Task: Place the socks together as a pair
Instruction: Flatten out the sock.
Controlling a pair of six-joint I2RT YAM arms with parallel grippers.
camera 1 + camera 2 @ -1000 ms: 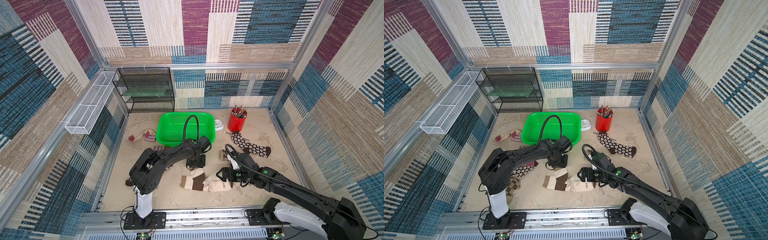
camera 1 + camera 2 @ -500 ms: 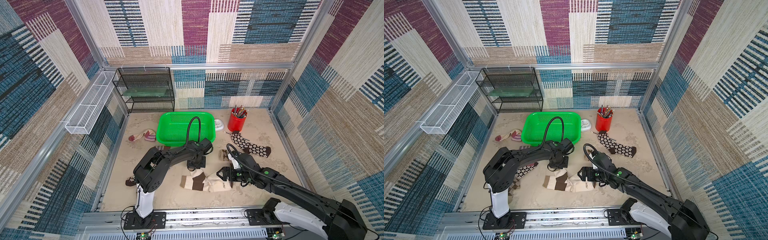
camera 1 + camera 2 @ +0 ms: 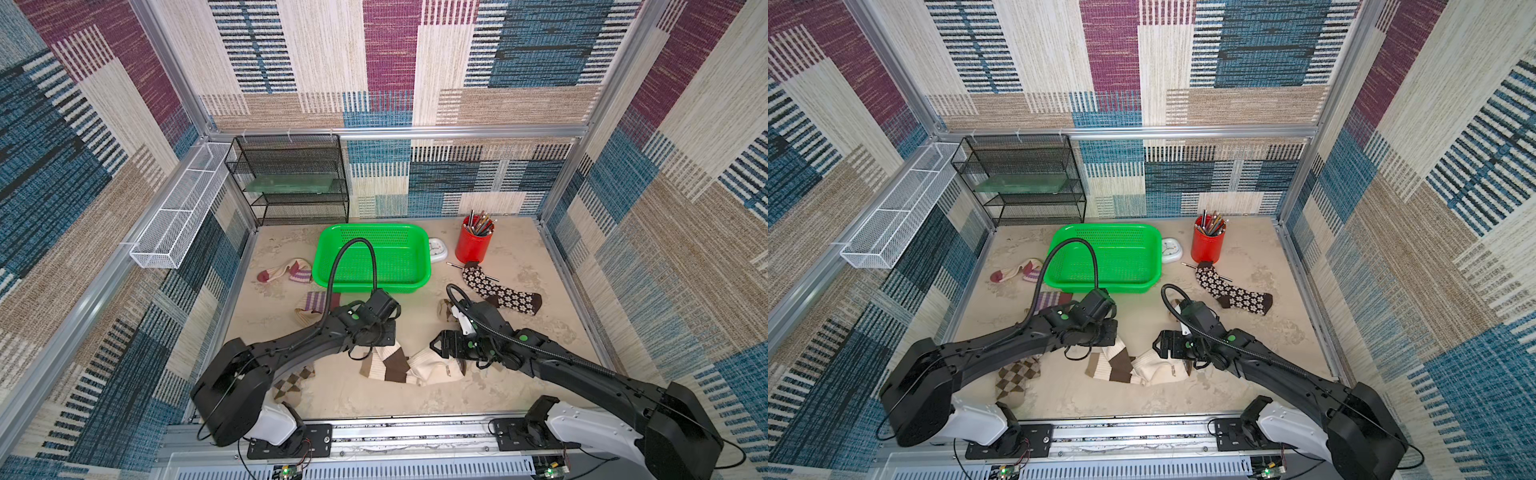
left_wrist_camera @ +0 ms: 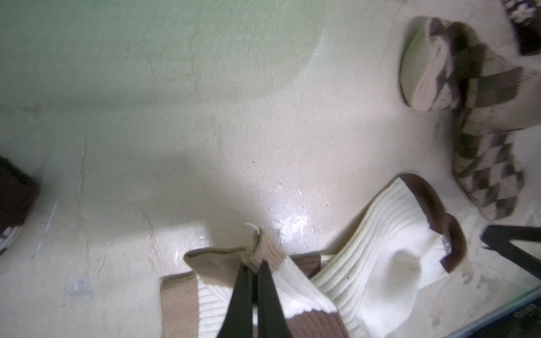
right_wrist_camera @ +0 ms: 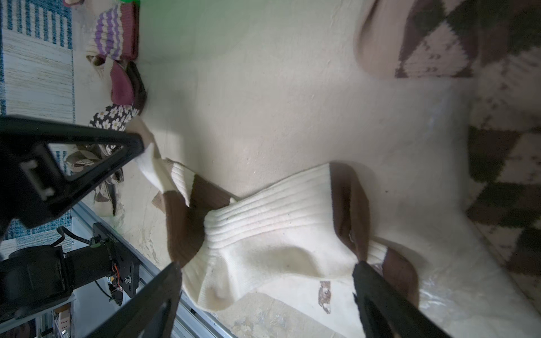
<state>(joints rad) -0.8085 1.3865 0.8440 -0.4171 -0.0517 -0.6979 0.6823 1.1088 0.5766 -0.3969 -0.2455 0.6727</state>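
At the front middle of the bench (image 3: 353, 399), a banded sock (image 3: 386, 365) and its twin (image 3: 434, 370) lie touching, ends overlapped. The left gripper (image 4: 254, 264) pinches the banded sock's tan cuff, its fingers pressed together on the knit. The right gripper (image 5: 267, 267) is spread wide, its fingers either side of the twin's cream foot, not closed on it. An argyle sock (image 3: 291, 382) lies partly under the left arm, and a second argyle sock (image 3: 444, 309) lies just behind the right wrist. A daisy sock (image 3: 500, 293) lies near the red cup (image 3: 473, 247). Two striped socks (image 3: 314, 300) lie left of the green basket (image 3: 374, 284).
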